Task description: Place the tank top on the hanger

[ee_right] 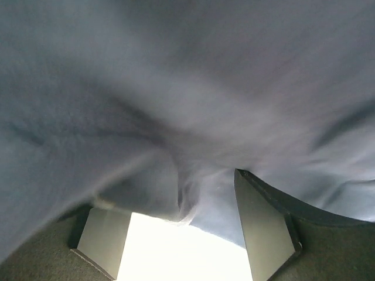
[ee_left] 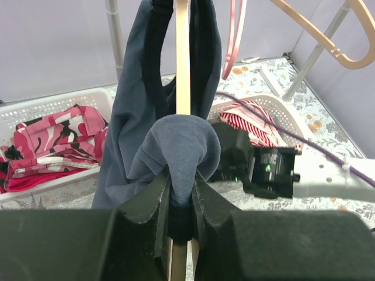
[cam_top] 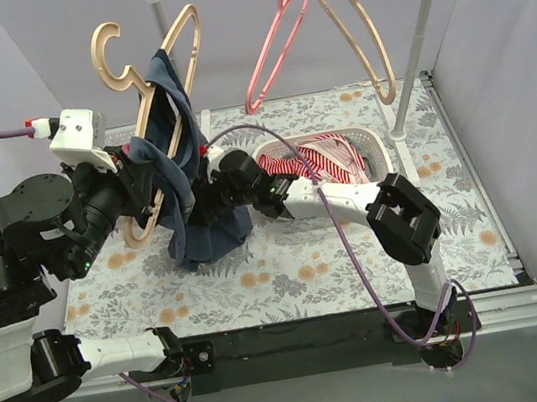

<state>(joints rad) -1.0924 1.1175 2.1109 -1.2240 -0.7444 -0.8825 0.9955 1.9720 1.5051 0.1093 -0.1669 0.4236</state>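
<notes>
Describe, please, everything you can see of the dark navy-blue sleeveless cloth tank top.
The dark navy-blue tank top looks like soft matte cloth with darker bound edges. It hangs bunched and lopsided on the light tan wooden hanger, whose bar passes through one opening. The left gripper clamps a fold of it against that bar; the right gripper, jaws apart, presses into the drooping body.
</notes>
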